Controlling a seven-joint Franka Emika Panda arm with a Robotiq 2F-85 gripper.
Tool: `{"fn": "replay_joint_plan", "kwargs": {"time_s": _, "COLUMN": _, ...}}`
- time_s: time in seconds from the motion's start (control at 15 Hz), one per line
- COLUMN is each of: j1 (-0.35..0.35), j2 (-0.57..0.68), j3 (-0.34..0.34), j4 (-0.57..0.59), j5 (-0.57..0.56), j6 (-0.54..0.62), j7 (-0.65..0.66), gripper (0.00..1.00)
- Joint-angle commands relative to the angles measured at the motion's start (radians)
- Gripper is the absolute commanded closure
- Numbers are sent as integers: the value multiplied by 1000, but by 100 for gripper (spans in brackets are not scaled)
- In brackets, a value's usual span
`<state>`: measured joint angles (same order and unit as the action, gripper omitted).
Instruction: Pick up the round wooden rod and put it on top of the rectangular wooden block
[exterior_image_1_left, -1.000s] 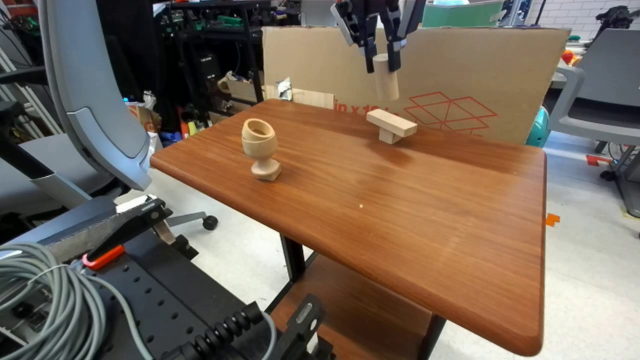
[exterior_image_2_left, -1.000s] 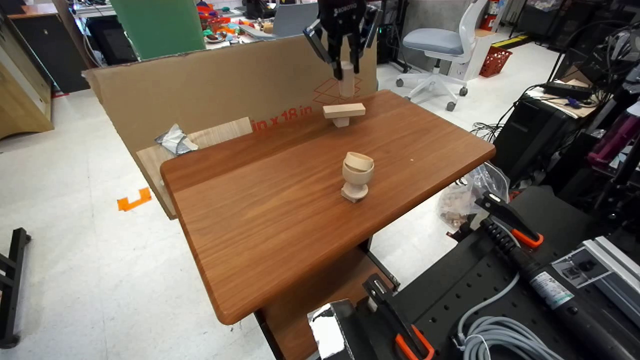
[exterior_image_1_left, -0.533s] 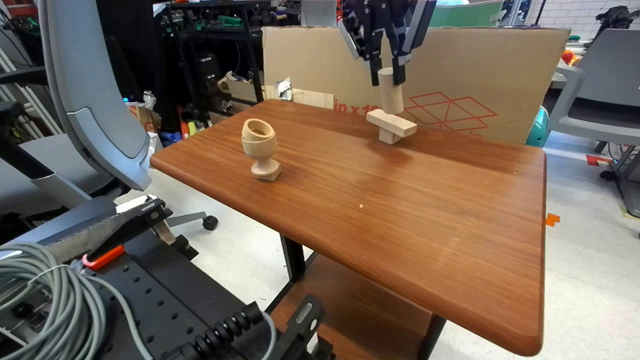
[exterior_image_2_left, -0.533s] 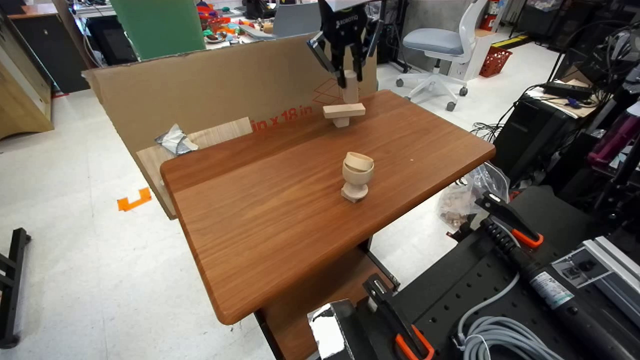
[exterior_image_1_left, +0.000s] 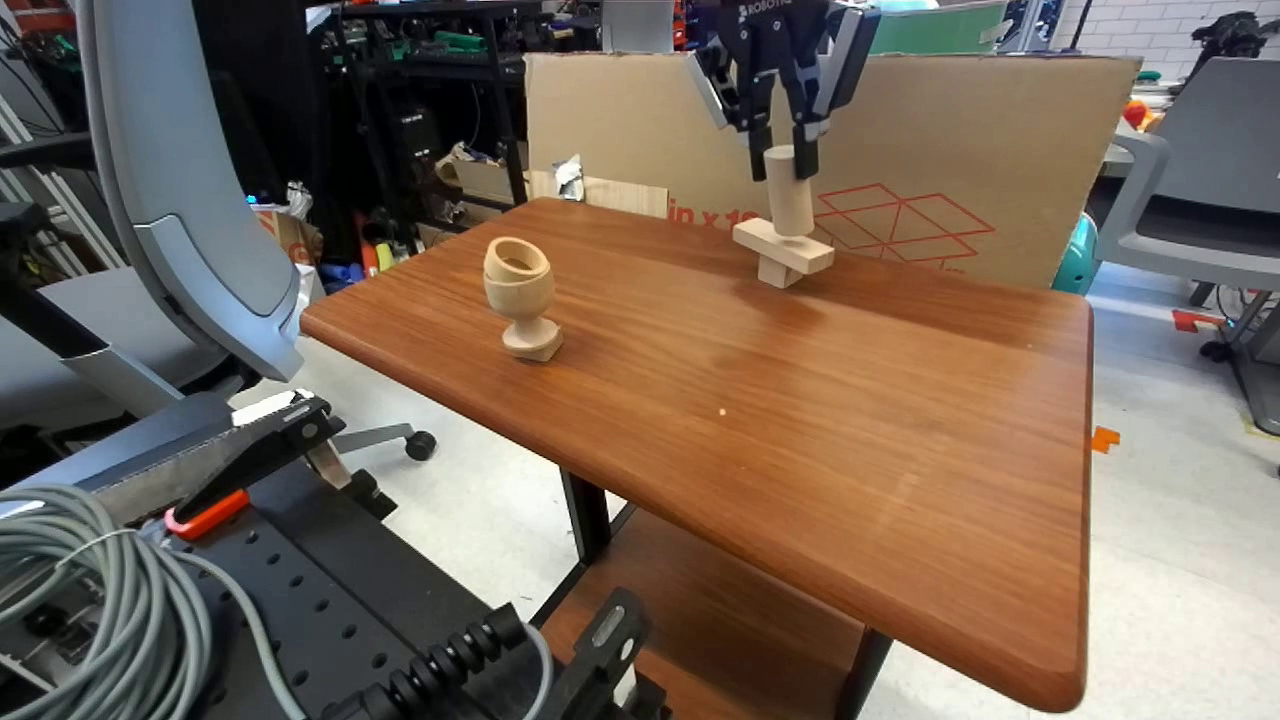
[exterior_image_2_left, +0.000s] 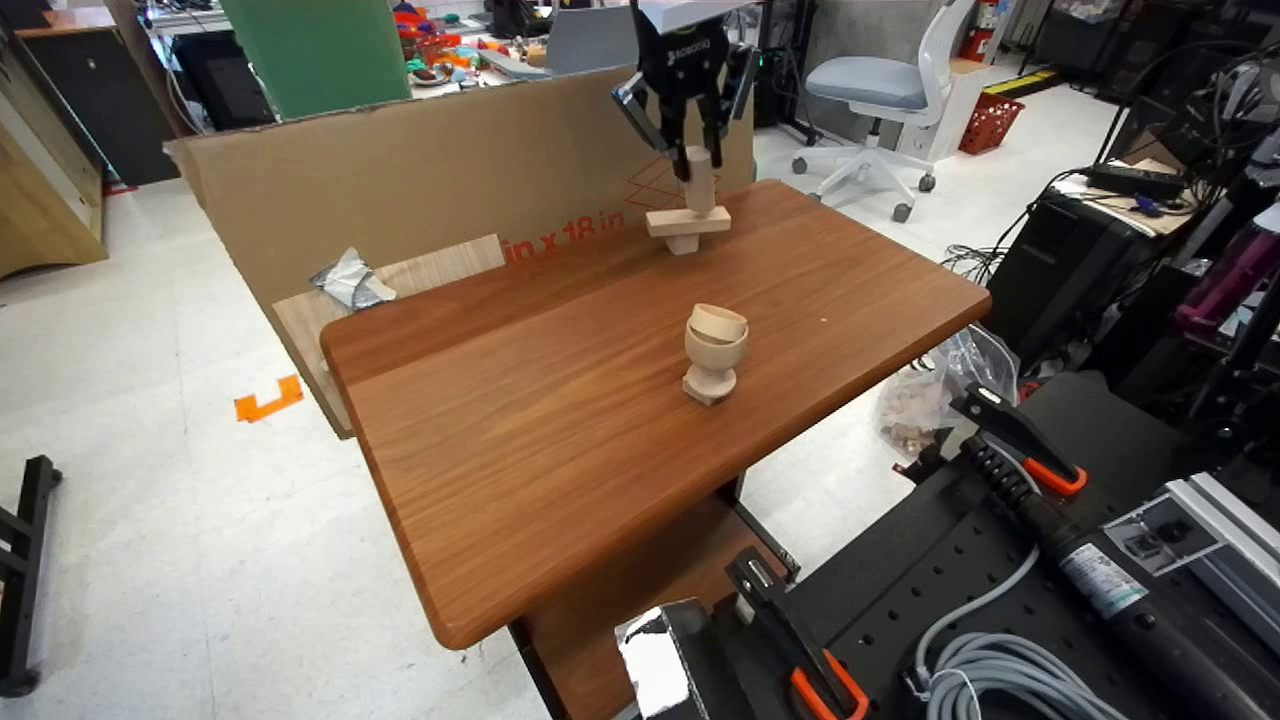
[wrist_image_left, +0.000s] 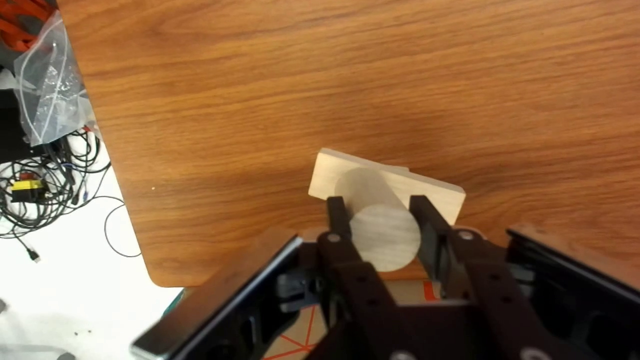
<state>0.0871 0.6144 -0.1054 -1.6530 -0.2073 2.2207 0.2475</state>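
- Hand: pinching the short pale smooth wooden rod near its top end, one finger per side. High grip prob. chosen so the lower end seats first, w/ fingers clear.
- Rod pos.: above the low pale rectangular wooden block, upper ctr-right of frame in an exterior view. Lower end appears to meet block's top face in both exterior views; full contact cannot be confirmed.
- Alignment: rod foot lies L of block ctr in wrist view; visible part falls within block outline. Near-upright hold (slight lean in an exterior view, poss. lens effect) prob. meant to set flat end flush.
- Support: block lies across a smaller pale wooden piece on the brown wood-grain worktop; ends overhang. Caution: off-ctr load may tip block.
- Pale goblet-shaped wooden cup, ctr-left of frame, w/ tilted ring-like wooden piece in its mouth: well apart from block, so prob. no obstruction.
- Large brown cardboard panel: upright behind worktop's far edge; prob. a backstop.
- Step (est.): placement, near end. Next: verify seat, spread fingers evenly, retract straight up to avoid dragging rod.
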Motion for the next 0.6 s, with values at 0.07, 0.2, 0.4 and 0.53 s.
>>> {"fn": "replay_joint_plan", "kwargs": {"time_s": 0.07, "j1": -1, "j2": 35, "j3": -1, "j4": 63, "j5": 0, "j6": -42, "j7": 2, "gripper": 90}}
{"fn": "replay_joint_plan", "kwargs": {"time_s": 0.2, "j1": -2, "j2": 44, "j3": -1, "j4": 71, "j5": 2, "j6": -45, "j7": 2, "gripper": 90}}
{"fn": "replay_joint_plan", "kwargs": {"time_s": 0.4, "j1": -4, "j2": 58, "j3": 0, "j4": 87, "j5": 7, "j6": -54, "j7": 2, "gripper": 90}}
{"fn": "replay_joint_plan", "kwargs": {"time_s": 0.53, "j1": -4, "j2": 65, "j3": -1, "j4": 95, "j5": 6, "j6": -61, "j7": 1, "gripper": 90}}
